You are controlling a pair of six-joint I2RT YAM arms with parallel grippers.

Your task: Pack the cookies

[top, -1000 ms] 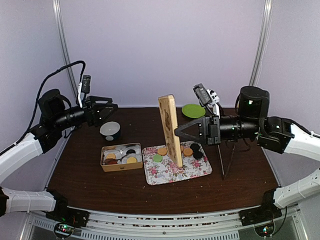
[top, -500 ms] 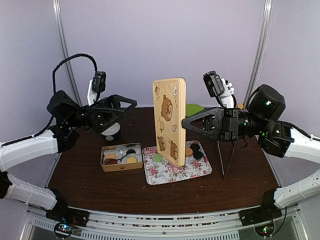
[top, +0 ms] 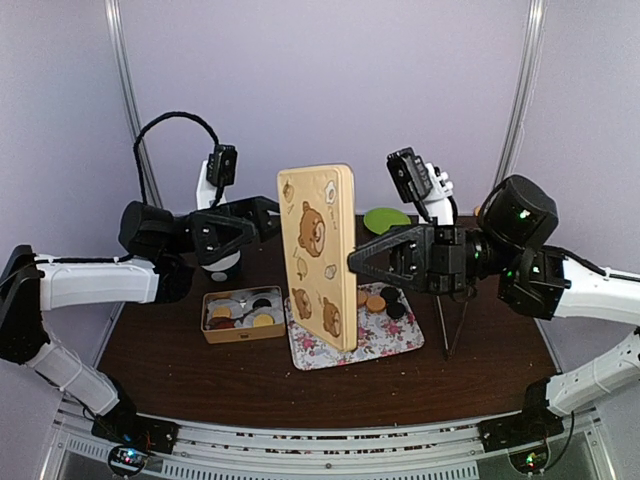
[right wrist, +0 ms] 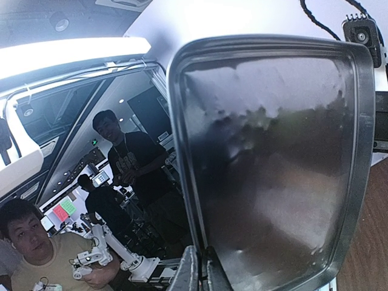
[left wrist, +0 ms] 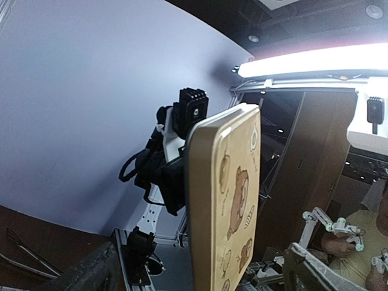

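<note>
My right gripper [top: 352, 262] is shut on the rim of a tan box lid with bear pictures [top: 318, 255] and holds it upright above the floral tray [top: 390, 342]. In the right wrist view my fingers [right wrist: 195, 273] pinch the edge of the lid [right wrist: 273, 163], whose dark inside faces the camera. My left gripper [top: 270, 212] is open, just left of the lid's top; the lid [left wrist: 224, 200] shows between its fingers [left wrist: 91, 273] in the left wrist view. Orange [top: 375, 302] and black [top: 392, 296] cookies lie on the tray. More cookies [top: 263, 320] sit in paper cups in the tan box [top: 240, 334].
A green plate [top: 386, 220] lies at the back, behind the right gripper. A bowl [top: 222, 268] stands behind the box, partly hidden by the left arm. Thin metal tongs [top: 450, 320] lie right of the tray.
The right gripper raised the lid and swung it left, turning its bear face toward the top camera. The left arm rose and moved right, up to the lid's edge.
</note>
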